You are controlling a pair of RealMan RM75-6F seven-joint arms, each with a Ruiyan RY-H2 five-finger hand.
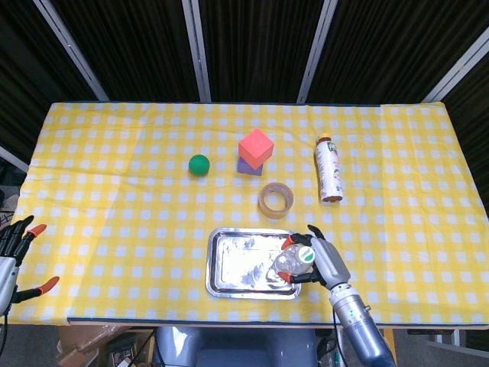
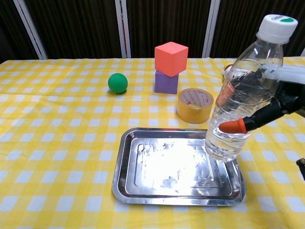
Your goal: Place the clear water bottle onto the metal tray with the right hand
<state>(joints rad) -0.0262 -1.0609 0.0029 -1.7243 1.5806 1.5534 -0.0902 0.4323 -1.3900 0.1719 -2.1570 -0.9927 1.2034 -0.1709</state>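
Yellow-and-white checked cloth covers the tabletop (image 1: 114, 191), set against dark slatted panels, as seen from the head view. A green ball (image 1: 199, 164), a red cube (image 1: 256, 145) stacked on a purple block (image 1: 246, 167), a roll of tape (image 1: 276, 199) and a white drink bottle (image 1: 329, 168) lying on its side are spread across the far half, all behind the metal tray (image 1: 248, 264) near the front edge. The clear water bottle (image 1: 289, 264) is gripped by the right hand (image 1: 321, 264) over the tray's right end, its white cap with a green mark turned up toward the camera. The left hand (image 1: 15, 256) is seen at the lower left edge, off the cloth, its fingers spread and nothing held.

From the chest view, the clear water bottle (image 2: 243, 98) is shown nearly upright, its long axis tilted slightly so that the cap leans up and to the right. Its base is set low over the right end of the metal tray (image 2: 167, 164); whether it touches the metal cannot be told. An orange fingertip of the right hand (image 2: 281, 107) is pressed against the bottle's lower front, with the hand wrapped around from the right. The tape roll (image 2: 194, 105) stands just behind the tray, the red cube (image 2: 170, 58) and purple block (image 2: 166, 81) beyond it, and the green ball (image 2: 117, 82) to the left. The white drink bottle is largely hidden behind the clear one.
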